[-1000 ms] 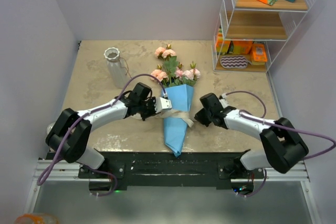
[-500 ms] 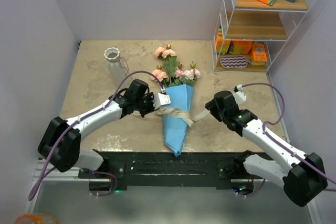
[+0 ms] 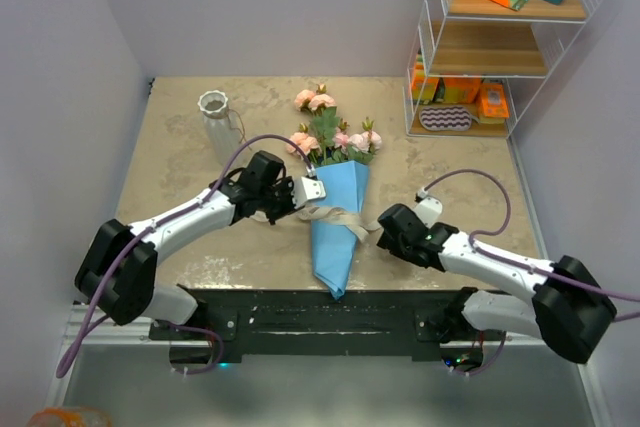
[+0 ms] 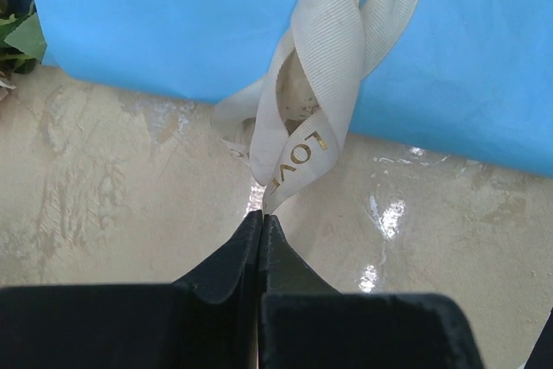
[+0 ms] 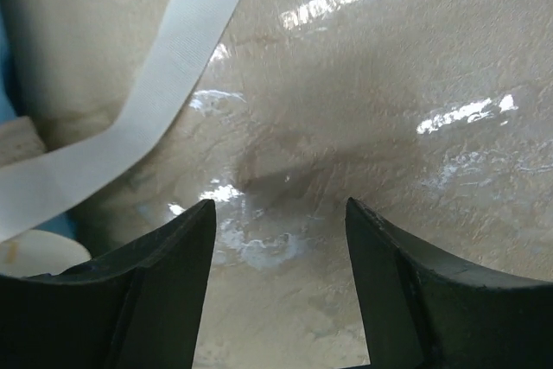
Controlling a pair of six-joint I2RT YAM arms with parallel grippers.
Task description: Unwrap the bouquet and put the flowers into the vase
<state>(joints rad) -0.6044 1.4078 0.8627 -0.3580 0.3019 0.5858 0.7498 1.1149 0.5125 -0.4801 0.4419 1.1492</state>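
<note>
Left jaws seemingly pinch the ribbed beige ribbon (image 4: 315, 84); right jaws stand apart above glossy table (image 5: 389, 84).

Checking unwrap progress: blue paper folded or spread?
Folded: the blue paper is a closed cone holding the flowers, the ribbon crossing it; the left gripper pinches one ribbon end.

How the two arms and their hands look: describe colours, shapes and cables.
The left arm and right arm have white links and bulky black joints. A grey-purple cable loops along each. The left hand and right hand have matte black, wedge-shaped fingers. No markings are visible.
</note>
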